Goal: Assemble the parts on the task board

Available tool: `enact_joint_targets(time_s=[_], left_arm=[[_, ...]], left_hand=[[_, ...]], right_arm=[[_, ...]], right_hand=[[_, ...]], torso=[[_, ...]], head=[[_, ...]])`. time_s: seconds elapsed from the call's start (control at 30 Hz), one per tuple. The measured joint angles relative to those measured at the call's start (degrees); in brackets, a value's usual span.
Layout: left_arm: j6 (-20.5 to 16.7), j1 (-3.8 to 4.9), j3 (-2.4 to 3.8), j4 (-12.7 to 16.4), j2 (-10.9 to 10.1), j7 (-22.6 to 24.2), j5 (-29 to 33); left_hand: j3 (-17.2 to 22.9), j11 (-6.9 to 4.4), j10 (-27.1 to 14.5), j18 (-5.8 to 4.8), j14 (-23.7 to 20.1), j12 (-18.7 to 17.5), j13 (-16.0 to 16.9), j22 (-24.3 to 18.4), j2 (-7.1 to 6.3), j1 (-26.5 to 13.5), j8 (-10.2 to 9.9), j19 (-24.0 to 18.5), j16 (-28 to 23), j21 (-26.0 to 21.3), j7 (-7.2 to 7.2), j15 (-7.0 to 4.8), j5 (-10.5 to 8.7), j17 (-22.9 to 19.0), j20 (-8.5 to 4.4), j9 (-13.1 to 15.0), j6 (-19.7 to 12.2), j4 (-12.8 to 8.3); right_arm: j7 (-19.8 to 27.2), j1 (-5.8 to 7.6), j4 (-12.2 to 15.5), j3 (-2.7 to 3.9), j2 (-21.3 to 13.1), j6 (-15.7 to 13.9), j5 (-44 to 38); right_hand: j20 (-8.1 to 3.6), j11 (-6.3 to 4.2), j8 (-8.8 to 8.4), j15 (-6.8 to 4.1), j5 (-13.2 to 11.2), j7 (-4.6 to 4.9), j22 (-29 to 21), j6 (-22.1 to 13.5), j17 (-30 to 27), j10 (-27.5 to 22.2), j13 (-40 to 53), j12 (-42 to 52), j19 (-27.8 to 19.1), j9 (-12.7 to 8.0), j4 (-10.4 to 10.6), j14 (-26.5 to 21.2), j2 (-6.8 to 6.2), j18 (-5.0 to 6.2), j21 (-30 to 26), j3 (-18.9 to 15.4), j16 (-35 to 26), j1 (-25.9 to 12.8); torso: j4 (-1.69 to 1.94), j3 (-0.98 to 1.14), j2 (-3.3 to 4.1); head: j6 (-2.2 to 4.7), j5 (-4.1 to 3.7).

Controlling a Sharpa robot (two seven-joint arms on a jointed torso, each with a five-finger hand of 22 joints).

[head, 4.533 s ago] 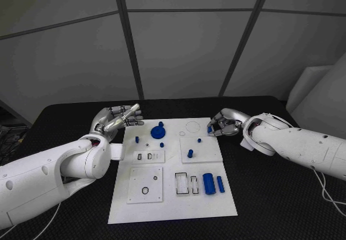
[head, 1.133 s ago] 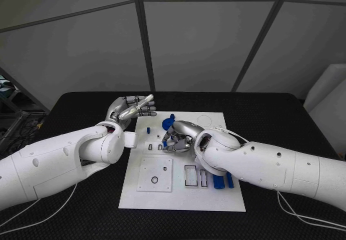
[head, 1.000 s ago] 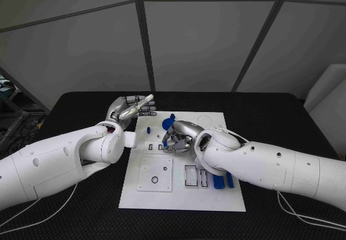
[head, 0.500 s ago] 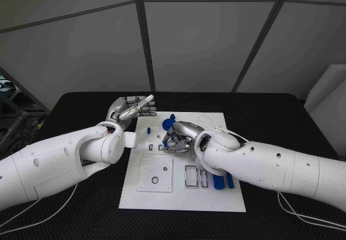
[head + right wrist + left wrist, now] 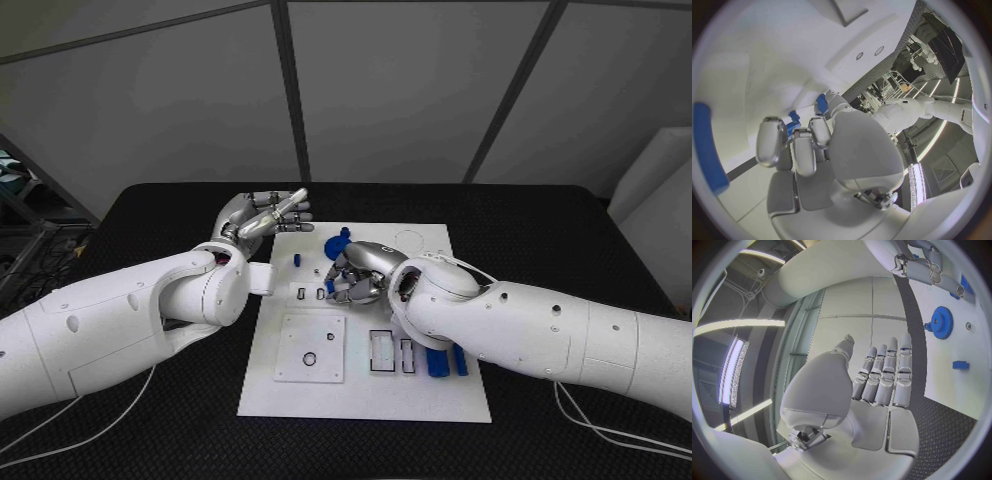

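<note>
The white task board (image 5: 361, 400) lies in the middle of the black table. My right hand (image 5: 364, 272) hangs low over the board's middle. Its fingers are curled in and pinch a small blue part (image 5: 330, 286), just beside two small slots (image 5: 303, 294). In the right wrist view the small blue part (image 5: 792, 123) shows at the fingertips (image 5: 770, 142). A blue gear (image 5: 340, 243) stands just beyond that hand. My left hand (image 5: 267, 216) is raised off the board's far left corner, holding nothing, with its fingers (image 5: 887, 375) straight and thumb apart.
Two blue cylinders (image 5: 447, 361) lie at the board's near right, beside rectangular slots (image 5: 384, 352). A square white plate (image 5: 310, 348) with holes sits at the near left. A small blue peg (image 5: 296, 260) stands near the left hand. The left wrist view also shows the gear (image 5: 942, 322).
My right hand has come across from the board's far right edge to its middle, carrying the small blue part. Over the last second it has barely moved. The left hand has stayed put.
</note>
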Motion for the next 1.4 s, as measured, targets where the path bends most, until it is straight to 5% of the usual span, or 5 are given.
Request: enact_joint_targets(time_s=[0.3,0.83,1.4], left_arm=[[0.0,0.00,0.00,-0.1,0.1,0.0,0.0],[0.1,0.00,0.00,-0.2,0.1,-0.2,0.0],[2.0,-0.01,0.00,-0.7,0.2,-0.8,0.0]], left_hand=[[0.0,0.00,0.0,0.00,0.0,0.0,0.0,-0.1,0.00,0.0,-0.2,0.0,-0.2,0.0,0.00,0.00,0.00,0.0,0.00,0.0,0.0,0.0],[-0.2,0.20,-0.2,0.01,0.0,-0.4,0.0,-0.1,0.24,-0.2,-0.5,0.0,-0.2,0.0,0.00,0.00,0.00,0.0,0.00,-0.1,0.0,-0.2],[-0.6,0.20,-0.2,0.00,0.9,-0.6,0.0,-0.1,0.23,-0.2,-0.9,0.4,-0.5,0.0,0.22,0.15,0.00,0.4,0.30,-0.1,-0.2,-0.6]], right_arm=[[-0.1,-0.06,0.0,-0.06,0.0,0.0,0.0],[0.1,-0.20,0.1,-0.20,-0.1,-0.8,0.0],[5.6,-0.26,4.0,-0.15,-3.6,-10.4,2.5]], right_hand=[[0.58,0.51,-0.31,0.40,-0.5,0.55,-0.4,-3.1,0.0,-0.9,-1.4,-1.5,-0.2,0.0,0.6,0.0,-2.01,0.00,-0.3,-0.6,0.0,-0.8],[0.99,0.96,-0.86,0.82,-0.5,1.18,-0.8,-5.4,0.0,-2.4,-3.3,-3.5,-0.6,-0.3,1.3,0.0,-2.69,0.00,-0.7,-1.3,0.0,-1.5],[1.52,1.43,-0.68,1.23,-0.2,1.68,-1.5,-9.1,0.0,-2.9,-4.0,-3.6,-1.1,-0.1,3.2,0.0,-4.69,0.00,-1.1,-3.2,0.0,-0.4]], torso=[[0.00,-0.01,-0.02],[0.00,0.01,-0.03],[0.01,0.01,-0.16]], head=[[-0.04,0.03],[0.04,0.01],[0.53,0.04]])
